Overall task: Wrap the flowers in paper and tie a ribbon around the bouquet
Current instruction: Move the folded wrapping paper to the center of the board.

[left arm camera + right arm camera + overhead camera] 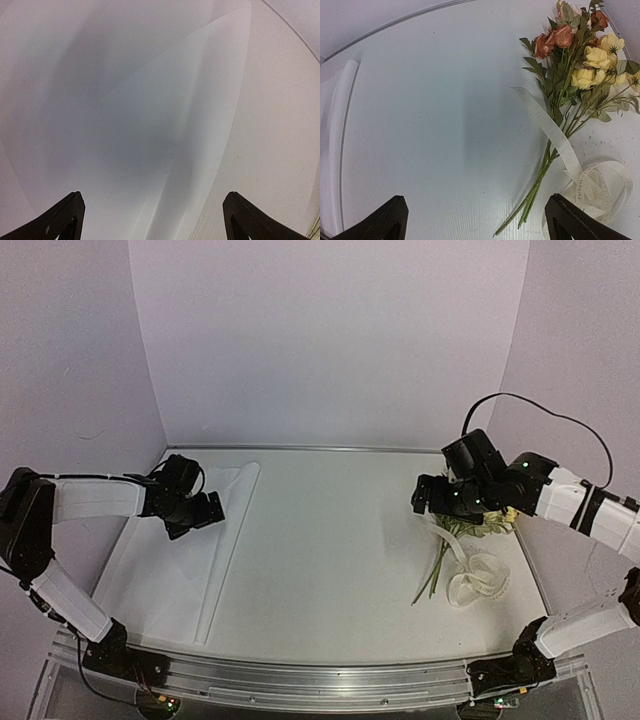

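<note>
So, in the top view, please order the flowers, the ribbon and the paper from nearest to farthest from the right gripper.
1. flowers, right beside the right gripper
2. ribbon, right side, closer to the front
3. paper, far left side

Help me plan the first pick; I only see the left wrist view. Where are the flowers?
Observer: The flowers lie at the right of the table, stems pointing toward the near edge.
Operator: And the ribbon?
Observer: The ribbon lies coiled beside the stems, one strand crossing them.
Operator: Right gripper busy?
Observer: No, the right gripper hovers open and empty near the blooms.
</note>
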Controlling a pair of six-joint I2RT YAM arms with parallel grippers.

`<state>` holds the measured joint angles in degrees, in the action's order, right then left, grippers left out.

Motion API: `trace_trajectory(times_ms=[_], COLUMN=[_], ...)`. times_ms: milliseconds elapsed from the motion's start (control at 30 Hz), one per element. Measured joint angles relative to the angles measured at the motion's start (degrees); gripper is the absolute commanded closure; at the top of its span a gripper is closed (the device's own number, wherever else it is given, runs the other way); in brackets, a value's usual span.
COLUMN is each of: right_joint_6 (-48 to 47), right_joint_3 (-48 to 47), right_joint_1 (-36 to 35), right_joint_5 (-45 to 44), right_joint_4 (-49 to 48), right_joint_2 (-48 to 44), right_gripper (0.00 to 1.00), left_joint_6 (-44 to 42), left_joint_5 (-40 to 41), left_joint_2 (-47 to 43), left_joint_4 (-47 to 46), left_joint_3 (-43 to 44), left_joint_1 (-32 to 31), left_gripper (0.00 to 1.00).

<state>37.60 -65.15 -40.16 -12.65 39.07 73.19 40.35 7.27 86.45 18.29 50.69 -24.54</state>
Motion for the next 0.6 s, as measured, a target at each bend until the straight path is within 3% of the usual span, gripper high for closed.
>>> trace_trajectory(times_ms=[233,600], right_joint_6=[0.5,2.0], right_joint_3=[2.1,6.6], right_joint_1=[0.0,0.0], right_joint_5=[0.9,1.6], right_joint_4=[-1.8,-4.1], right_joint_2=[0.0,-0.1], right_gripper=[0.02,0.02], left_joint_6=[2.2,7.8], left_joint_5=[-0.1,2.4], left_joint_2=[1.2,1.5], left_joint_4=[-1.4,0.5], left_joint_3=[-1.2,-2.9], left_joint_1=[-4.1,-12.5], left_gripper=[0.07,0.31])
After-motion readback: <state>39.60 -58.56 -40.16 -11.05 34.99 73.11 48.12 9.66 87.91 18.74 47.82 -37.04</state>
